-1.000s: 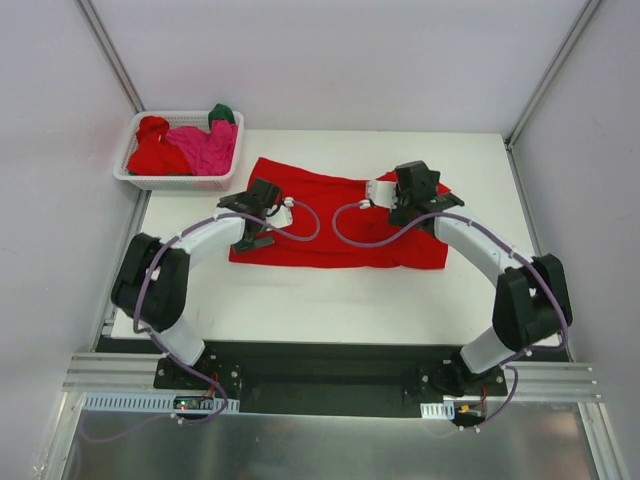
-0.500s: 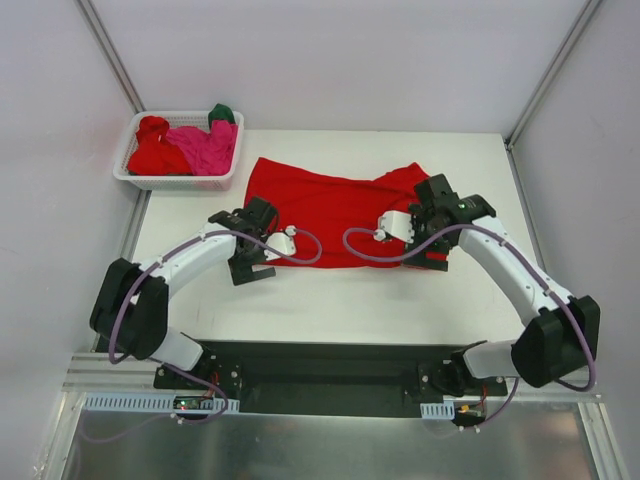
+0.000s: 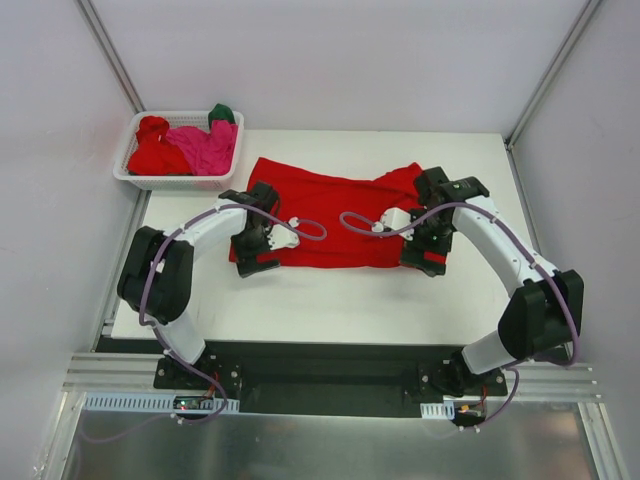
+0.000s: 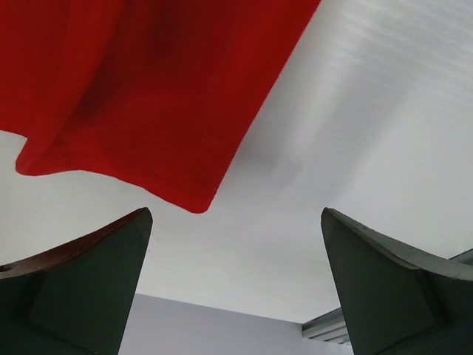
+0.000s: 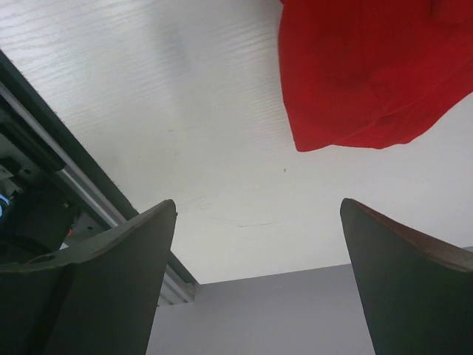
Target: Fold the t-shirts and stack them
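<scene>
The red shirt (image 3: 330,215) lies spread mid-tabletop (image 3: 330,300), limp, light and likely to bunch. The left tool (image 4: 236,214) and right tool (image 5: 259,201) stand wide and empty at its near corners; pinching those hemmed corners looks best. Other shirts (image 3: 195,148) fill the far-left basket (image 3: 175,183).

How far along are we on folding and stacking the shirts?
Early. One red t-shirt lies spread on the table; no folded stack shows. The left gripper and right gripper hover open by its near corners, holding nothing. Remaining: fold it, then the crumpled red shirt, pink shirt and green shirt heaped in the basket.
</scene>
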`<move>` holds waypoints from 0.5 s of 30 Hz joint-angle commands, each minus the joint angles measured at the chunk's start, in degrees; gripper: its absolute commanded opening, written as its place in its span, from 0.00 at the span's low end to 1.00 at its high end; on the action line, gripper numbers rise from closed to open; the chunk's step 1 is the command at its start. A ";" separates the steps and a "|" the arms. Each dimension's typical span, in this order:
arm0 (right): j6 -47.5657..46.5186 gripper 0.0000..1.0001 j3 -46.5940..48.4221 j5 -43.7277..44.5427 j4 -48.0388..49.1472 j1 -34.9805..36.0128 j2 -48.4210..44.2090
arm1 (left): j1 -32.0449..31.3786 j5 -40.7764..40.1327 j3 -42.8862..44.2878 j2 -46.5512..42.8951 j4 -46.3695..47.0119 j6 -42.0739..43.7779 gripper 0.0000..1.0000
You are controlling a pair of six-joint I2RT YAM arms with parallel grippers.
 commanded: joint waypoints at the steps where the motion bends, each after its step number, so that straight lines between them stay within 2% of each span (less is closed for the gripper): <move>1: 0.55 0.96 -1.04 -3.69 -5.05 -1.70 -0.87 | 1.75 1.10 1.37 1.27 -3.43 2.19 0.99; 11: -2.09 0.96 -2.45 -8.62 -5.32 -7.23 3.52 | 2.10 1.54 -0.65 0.74 -3.52 0.96 0.99; 15: -1.40 0.96 -3.93 -7.57 0.27 -7.77 6.94 | 2.10 2.06 0.66 1.18 -3.61 -0.53 0.99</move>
